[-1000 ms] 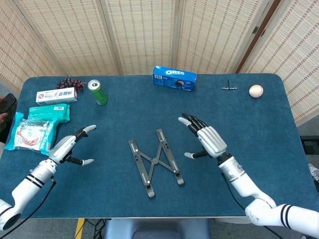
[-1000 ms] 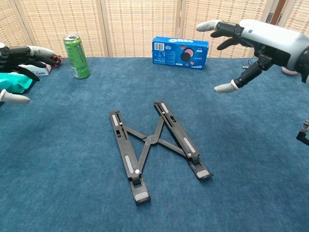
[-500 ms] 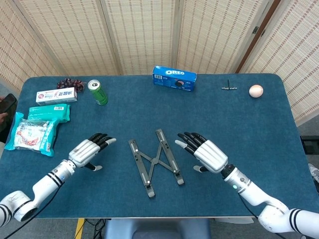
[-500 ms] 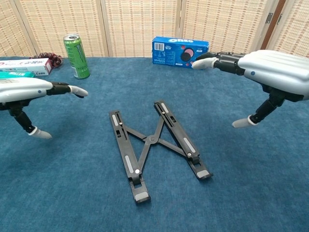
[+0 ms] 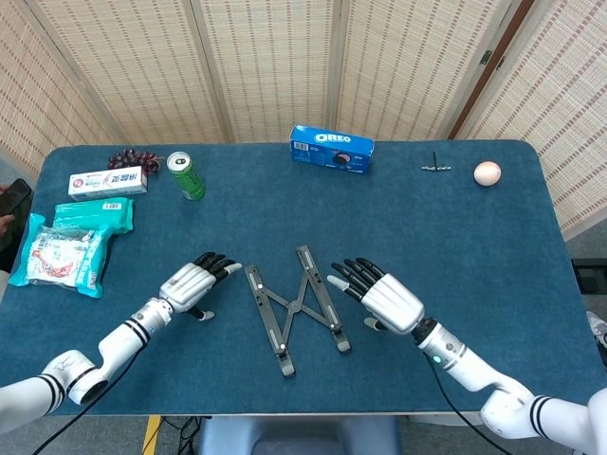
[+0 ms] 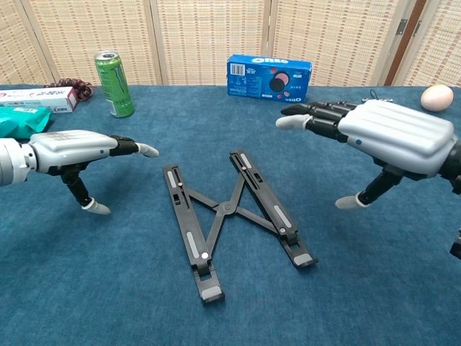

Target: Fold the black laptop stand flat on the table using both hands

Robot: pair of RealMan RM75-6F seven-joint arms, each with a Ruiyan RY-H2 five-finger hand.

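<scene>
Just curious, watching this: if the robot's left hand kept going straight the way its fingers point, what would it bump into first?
Probably the black laptop stand: the left hand points toward its near rail, with bare table between. Its height above the table is unclear.

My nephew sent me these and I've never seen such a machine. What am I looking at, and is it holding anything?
It is a two-armed robot at a blue table, steered remotely by a person. One picture looks down from its head, the other looks forward from its chest. Its left hand and right hand hang open on either side of a black laptop stand, holding nothing. Also there: a cookie box, green can, egg, grapes, toothpaste box and teal packets.
</scene>
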